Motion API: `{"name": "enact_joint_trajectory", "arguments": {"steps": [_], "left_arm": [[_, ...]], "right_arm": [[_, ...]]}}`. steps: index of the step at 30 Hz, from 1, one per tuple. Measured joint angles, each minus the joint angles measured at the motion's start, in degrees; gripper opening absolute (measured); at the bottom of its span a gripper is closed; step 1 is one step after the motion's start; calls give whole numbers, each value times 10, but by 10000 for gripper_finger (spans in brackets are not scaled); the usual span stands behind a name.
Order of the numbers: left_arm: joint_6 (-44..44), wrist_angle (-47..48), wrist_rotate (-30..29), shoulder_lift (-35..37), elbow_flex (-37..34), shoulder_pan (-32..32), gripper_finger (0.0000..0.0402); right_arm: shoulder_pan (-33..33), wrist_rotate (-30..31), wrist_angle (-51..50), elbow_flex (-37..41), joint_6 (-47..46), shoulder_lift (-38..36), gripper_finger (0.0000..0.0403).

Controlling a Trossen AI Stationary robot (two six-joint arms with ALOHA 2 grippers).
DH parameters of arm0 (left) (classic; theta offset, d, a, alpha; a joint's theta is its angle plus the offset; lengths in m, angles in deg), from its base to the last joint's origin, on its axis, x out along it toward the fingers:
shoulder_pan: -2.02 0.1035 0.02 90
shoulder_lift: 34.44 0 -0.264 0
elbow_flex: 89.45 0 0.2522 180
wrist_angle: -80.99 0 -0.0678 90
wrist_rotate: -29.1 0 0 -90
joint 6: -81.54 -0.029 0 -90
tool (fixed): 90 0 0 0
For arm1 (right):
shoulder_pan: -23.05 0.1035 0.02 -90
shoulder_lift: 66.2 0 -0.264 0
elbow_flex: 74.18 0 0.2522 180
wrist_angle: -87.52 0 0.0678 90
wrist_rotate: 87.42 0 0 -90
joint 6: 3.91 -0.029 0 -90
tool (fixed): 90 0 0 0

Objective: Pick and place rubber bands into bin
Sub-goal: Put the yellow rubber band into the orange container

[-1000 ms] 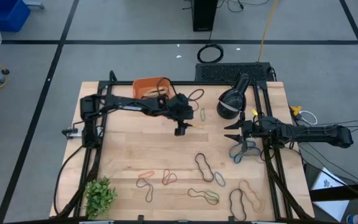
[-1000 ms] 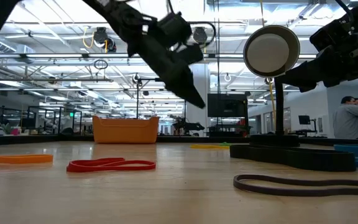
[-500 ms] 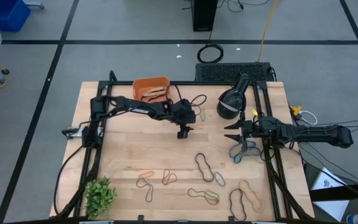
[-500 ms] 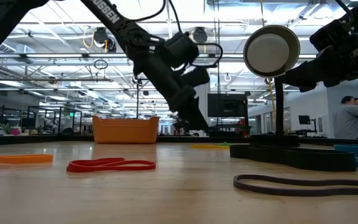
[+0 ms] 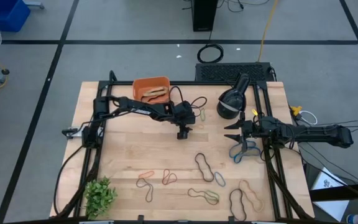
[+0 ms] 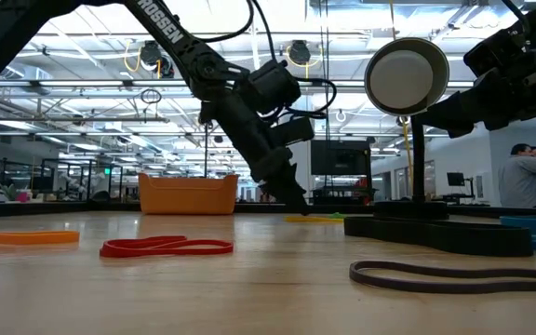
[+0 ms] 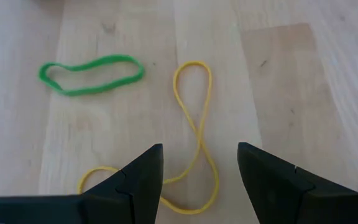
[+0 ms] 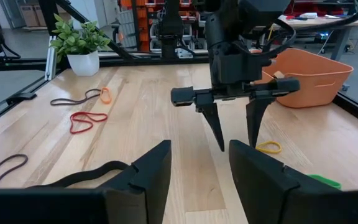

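Note:
A yellow rubber band (image 7: pixel 194 124), twisted into a figure-eight, lies flat on the wooden table beside a green band (image 7: pixel 92 73). My left gripper (image 7: pixel 201 163) hangs open just above the yellow band, slanting down, one finger to each side of it; it shows at the table's middle (image 5: pixel 183 130) and close over the wood (image 6: pixel 296 200). The orange bin (image 5: pixel 152 88) stands at the far edge with tan bands inside. My right gripper (image 5: pixel 230 132) waits open at the right, with a blue band (image 5: pixel 237 153) lying on the table by it.
More bands lie toward the near edge: a black figure-eight (image 5: pixel 204 167), orange (image 5: pixel 145 180), red (image 5: pixel 169 177), black (image 5: pixel 236 204) and tan (image 5: pixel 250 194). A black cable loop (image 5: pixel 196 99) on my left arm hangs by the bin. A black round-headed stand (image 5: pixel 232 102) is at the far right, a potted plant (image 5: pixel 99 196) near left.
My left gripper has sunk from well above the table to just over the yellow band, tipping a little steeper and edging slightly toward the near edge. Its fingers have stayed open. No band has moved.

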Motion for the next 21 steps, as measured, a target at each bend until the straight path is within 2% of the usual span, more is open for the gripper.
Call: {"name": "enact_joint_trajectory", "arguments": {"steps": [11,15,21], "left_arm": [[11,1,-1,-13,1,-4,209],[10,-2,0,-14,1,-5,171],[10,-1,-4,-14,1,-7,85]], "right_arm": [[0,15,0,0,0,0,155],[0,26,0,0,0,0,155],[0,26,0,0,0,0,155]]}}
